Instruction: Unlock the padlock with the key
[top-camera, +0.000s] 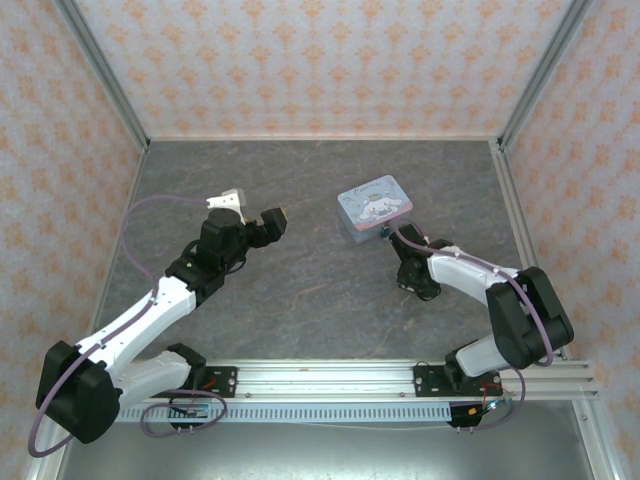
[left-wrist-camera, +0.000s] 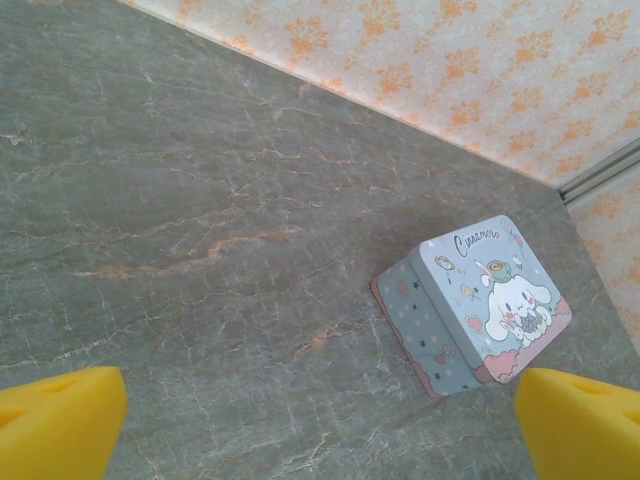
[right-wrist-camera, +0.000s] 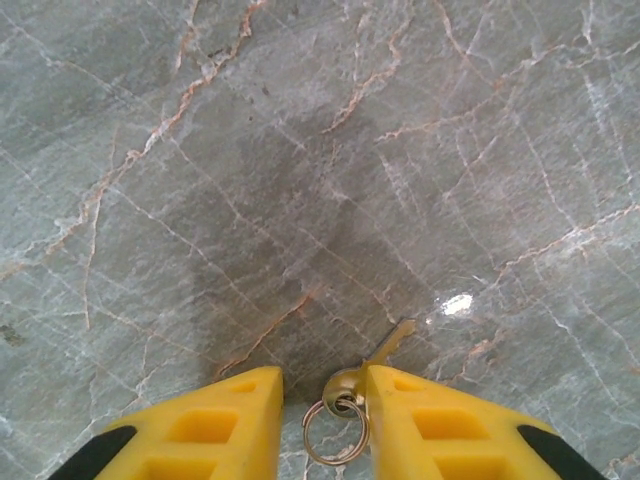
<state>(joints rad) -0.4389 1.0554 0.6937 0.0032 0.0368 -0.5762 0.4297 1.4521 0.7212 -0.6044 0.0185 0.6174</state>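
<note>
The grey marbled bench (top-camera: 300, 180) carries everything, and both arms reach out over it from its near edge. The left arm is angled toward the middle with its claw (top-camera: 250, 211) spread as wide as it goes and holding nothing. Its camera looks across at the pale blue cartoon tin (left-wrist-camera: 480, 300), so I judge it is waiting to steady something once the key is lifted. The tin sits right of centre, lid up and skewed to the bench edges. The right arm bends down close in front of the tin so that its claw (right-wrist-camera: 322, 376) points straight at the bench surface, the posture for pinching up something flat. That claw's yellow fingers (right-wrist-camera: 230, 415) stand narrow on either side of the brass key (right-wrist-camera: 380, 350). The key's head touches one finger, but a sliver of bench shows before the other, so the claw is not yet clamped. The key lies flat with its blade pointing away from the claw and its wire ring (right-wrist-camera: 307, 430) trailing back between the fingers. The padlock (top-camera: 384, 233) is a dark teal speck at the tin's near edge, just beyond the right claw, and it is too small to show its keyhole.
</note>
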